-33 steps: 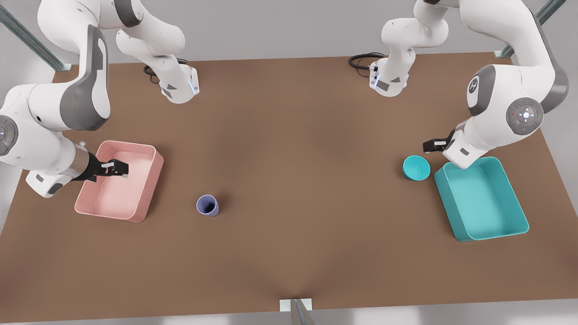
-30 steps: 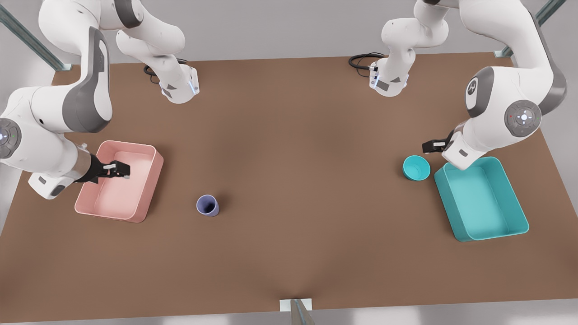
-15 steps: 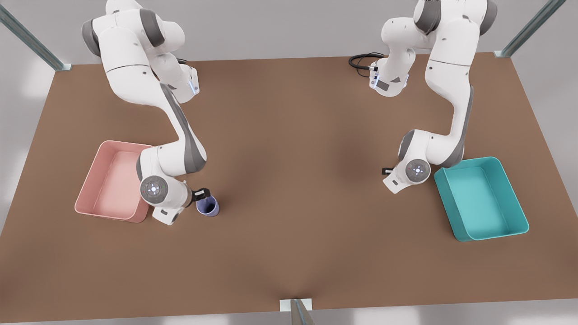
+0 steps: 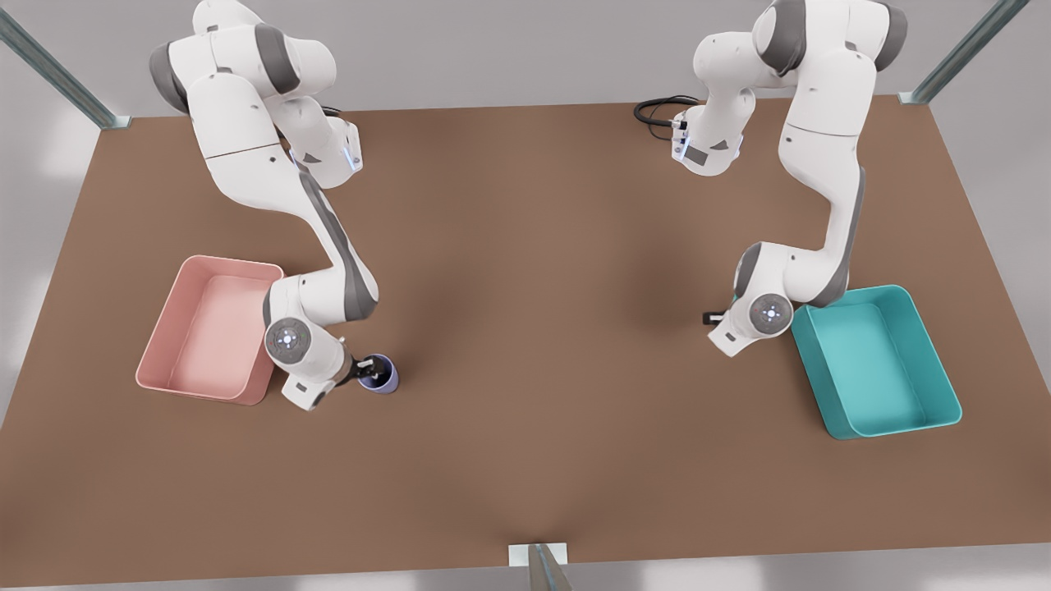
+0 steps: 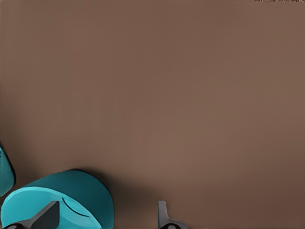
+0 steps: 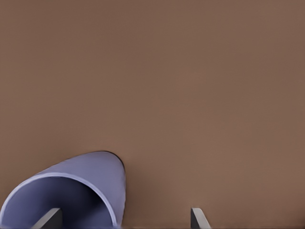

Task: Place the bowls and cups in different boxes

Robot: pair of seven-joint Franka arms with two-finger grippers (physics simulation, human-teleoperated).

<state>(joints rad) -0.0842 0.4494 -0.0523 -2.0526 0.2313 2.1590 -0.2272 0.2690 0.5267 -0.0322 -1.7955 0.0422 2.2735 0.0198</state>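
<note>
The lavender cup (image 4: 383, 378) stands on the table just to the right of the pink box (image 4: 176, 283) in the front view. My right gripper (image 4: 366, 371) is down at the cup's rim and open. In the right wrist view, one finger (image 6: 50, 220) sits inside the cup (image 6: 76, 183) and the other is outside it. In the left wrist view, the teal bowl (image 5: 71, 193) lies under my open left gripper (image 5: 107, 213), with one finger (image 5: 47, 217) over its inside. In the front view, the left gripper (image 4: 716, 316) is low beside the teal box (image 4: 895, 290), and the arm hides the bowl.
The brown table (image 4: 542, 271) stretches wide between the two boxes. Both arm bases and a black cable (image 4: 657, 111) sit at the far edge. A small metal bracket (image 4: 538, 558) marks the near edge.
Both arms swung away from over the boxes and came down, the right gripper onto the cup and the left onto the bowl. The bowl is now hidden behind the arm in the front view.
</note>
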